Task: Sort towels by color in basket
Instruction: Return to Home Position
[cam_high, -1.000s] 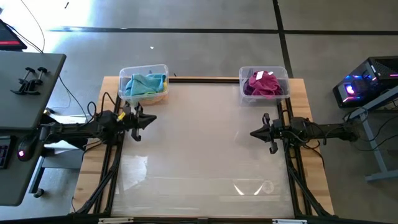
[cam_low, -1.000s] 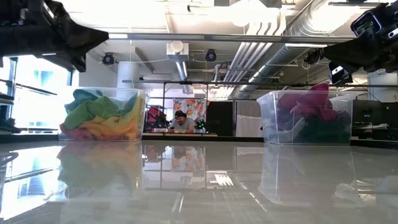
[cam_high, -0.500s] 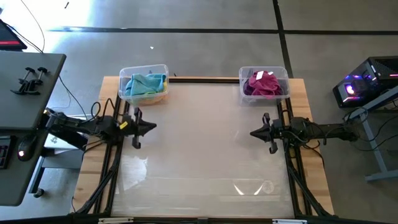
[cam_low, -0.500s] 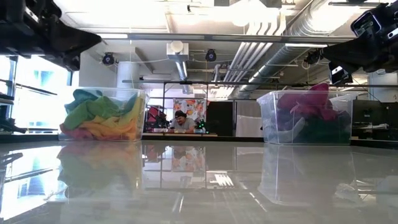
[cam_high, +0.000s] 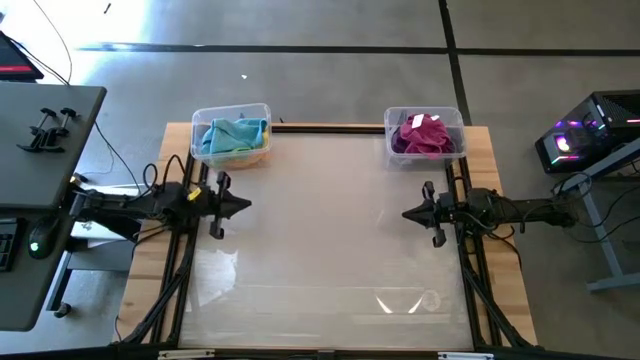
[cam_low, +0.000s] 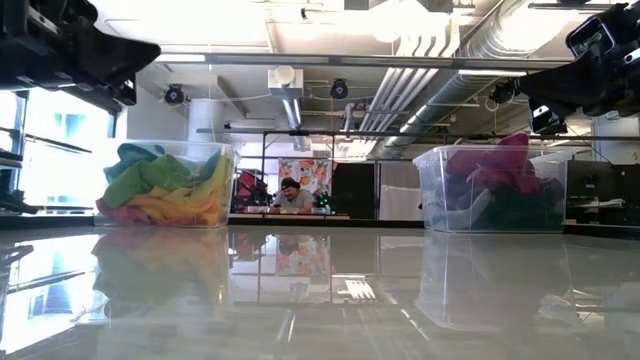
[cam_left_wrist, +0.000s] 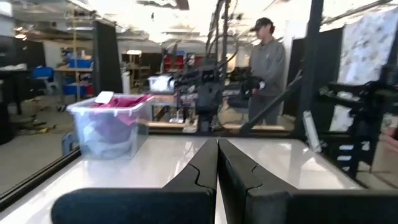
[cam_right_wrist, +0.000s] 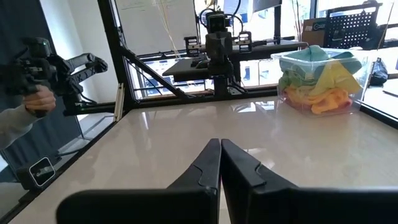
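Two clear bins sat along one edge of the table (cam_high: 320, 240), well apart. In the left bin (cam_high: 230, 108) the teal towel (cam_high: 235, 135) lay on top, with the lime green towel (cam_low: 148, 180) and the yellow towel (cam_low: 203, 195) heaped beneath it. In the right bin (cam_high: 425, 110) the magenta towel (cam_high: 425, 133) topped the dark green towel (cam_low: 520, 212). The left gripper (cam_high: 246, 205) hung above the table's left side, jaws pressed together, empty. The right gripper (cam_high: 405, 214) hung over the right side, jaws pressed together too, holding nothing.
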